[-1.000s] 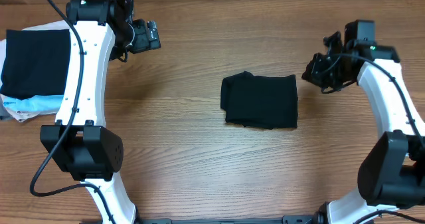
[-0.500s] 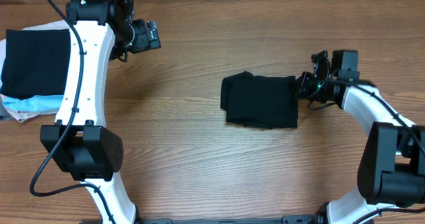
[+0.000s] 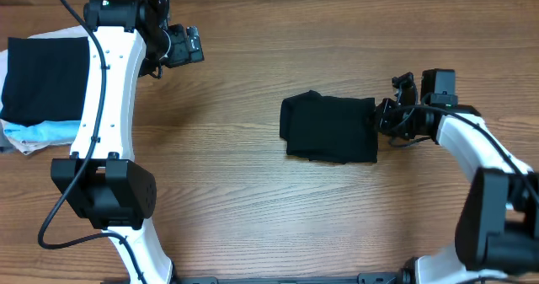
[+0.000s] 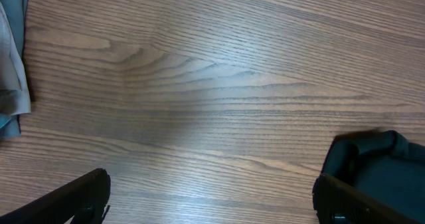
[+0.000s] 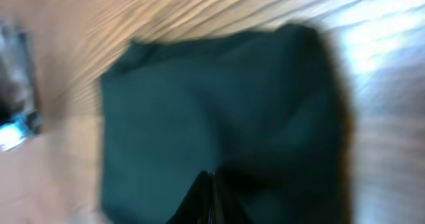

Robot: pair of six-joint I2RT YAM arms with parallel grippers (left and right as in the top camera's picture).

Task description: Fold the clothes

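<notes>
The black T-shirt point(image 3: 330, 127) lies folded into a compact rectangle in the middle of the wooden table. It fills the blurred right wrist view point(image 5: 199, 111), and one corner shows in the left wrist view point(image 4: 388, 161). My right gripper point(image 3: 383, 116) is at the shirt's right edge. Its fingers point(image 5: 212, 197) are pressed together over the fabric, with nothing seen between them. My left gripper point(image 3: 190, 45) is far off at the upper left, above bare table. Its fingers point(image 4: 212, 201) are wide apart and empty.
A stack of folded garments sits at the table's left edge: a black one point(image 3: 46, 77) on top, white and pale blue point(image 3: 40, 134) beneath. Its grey edge shows in the left wrist view point(image 4: 12, 64). The left arm's base point(image 3: 105, 191) stands at the front left.
My right gripper has come down and leftward to the shirt's right edge. The shirt and the left arm have not moved.
</notes>
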